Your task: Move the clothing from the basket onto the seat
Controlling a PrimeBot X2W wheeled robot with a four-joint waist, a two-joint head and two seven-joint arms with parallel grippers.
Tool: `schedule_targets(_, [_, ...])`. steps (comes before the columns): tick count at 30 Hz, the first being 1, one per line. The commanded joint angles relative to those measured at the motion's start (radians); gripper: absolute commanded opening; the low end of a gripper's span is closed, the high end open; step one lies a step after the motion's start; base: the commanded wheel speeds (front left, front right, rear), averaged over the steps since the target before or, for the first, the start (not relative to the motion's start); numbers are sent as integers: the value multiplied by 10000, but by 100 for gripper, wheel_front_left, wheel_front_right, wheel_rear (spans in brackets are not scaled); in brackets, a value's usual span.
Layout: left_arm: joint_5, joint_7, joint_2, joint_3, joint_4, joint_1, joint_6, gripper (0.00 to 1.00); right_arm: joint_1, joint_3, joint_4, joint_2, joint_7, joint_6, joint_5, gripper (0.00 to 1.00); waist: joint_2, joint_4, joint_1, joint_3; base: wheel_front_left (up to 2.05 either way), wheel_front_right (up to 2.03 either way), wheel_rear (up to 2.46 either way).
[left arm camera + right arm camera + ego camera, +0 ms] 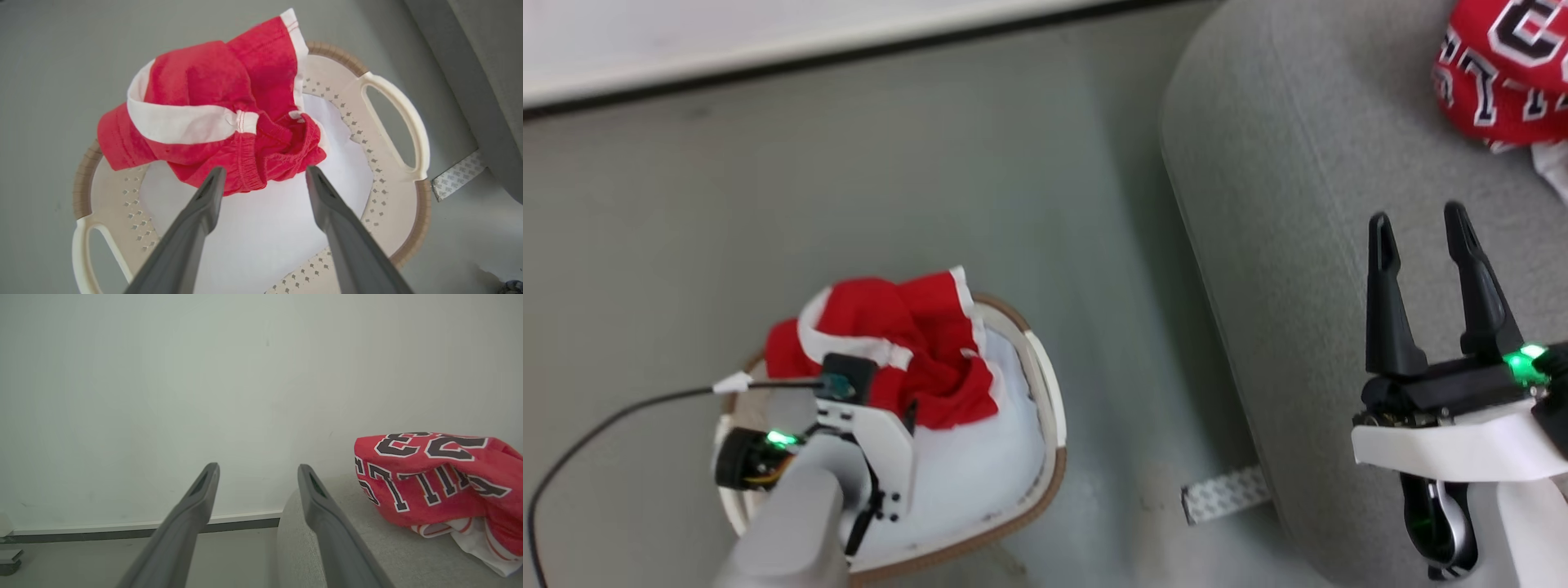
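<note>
Nearest on the left, the left gripper is held over the basket. Its two fingers are spread apart and nothing is gripped. The tips are pointed at the near edge of the shorts. The shorts are bunched up in the far left part of the basket and are draped over its rim.

Nearest on the right, the right gripper is held above the seat. Its fingers are apart too, and nothing is held.

Farther off on the right, a red shirt with letters and numbers is laid on the seat. So half the job looks done, and the shorts are being reached for.

Next, the left fingers should be pushed down into the cloth and closed on a thick fold. The shorts should then be lifted clear of the rim and carried right to the seat.

Whether the tips are touching the cloth cannot be told. The left fingers are hidden by the wrist in the head view. The far rim is covered by the shorts. The shirt is cut off at the edge of the head view.
</note>
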Motion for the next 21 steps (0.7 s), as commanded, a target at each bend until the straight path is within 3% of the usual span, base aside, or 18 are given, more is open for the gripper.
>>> schedule_targets(1, [129,76,196,39,322,-334,166,100,-300,92,-100,10,9,-25,125,100,-1,-595,-3,1277,0,0,0])
schedule_targets(8, [297,-75,746,17,1384,-1584,798,100,-835,238,-571,10,9,-25,714,100,-1,-885,-3,2739,0,0,0])
schedule_targets(18, [446,-743,1145,-150,2233,-2844,1145,100,-1232,271,-864,7,9,-25,1093,100,-1,-971,-3,3807,0,0,0])
schedule_targets(19, [450,-782,1168,-168,2319,-2941,1193,60,-1259,280,-882,6,7,-25,1115,100,-1,-990,-3,3863,0,0,0])
schedule_targets(20, [446,-845,1168,-192,2405,-2997,1204,3,-1269,274,-882,6,9,-25,1141,100,-1,-1003,-3,3903,0,0,0])
schedule_targets(21, [446,-861,1171,-218,2481,-3041,1209,0,-1269,265,-871,6,9,-25,1150,100,-1,-1014,-3,3927,0,0,0])
